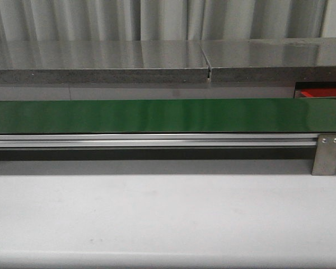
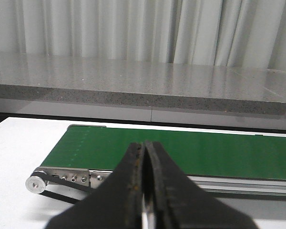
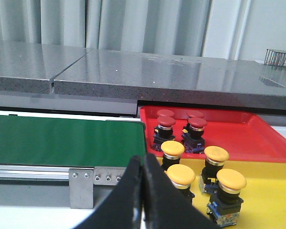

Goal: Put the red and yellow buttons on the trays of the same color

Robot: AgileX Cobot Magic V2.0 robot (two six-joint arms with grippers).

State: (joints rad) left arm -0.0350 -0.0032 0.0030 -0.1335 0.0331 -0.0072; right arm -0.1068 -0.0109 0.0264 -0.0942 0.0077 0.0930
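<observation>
Meanwhile, with the green conveyor belt (image 1: 157, 115) bare, four red buttons (image 3: 167, 122) on the red tray (image 3: 257, 136) at two o'clock and four yellow buttons (image 3: 181, 174) on the yellow tray (image 3: 271, 191), sorting seemingly awaits another button, left gripper (image 2: 144, 191) and right gripper (image 3: 143, 200) pinched together, holding nothing.
</observation>
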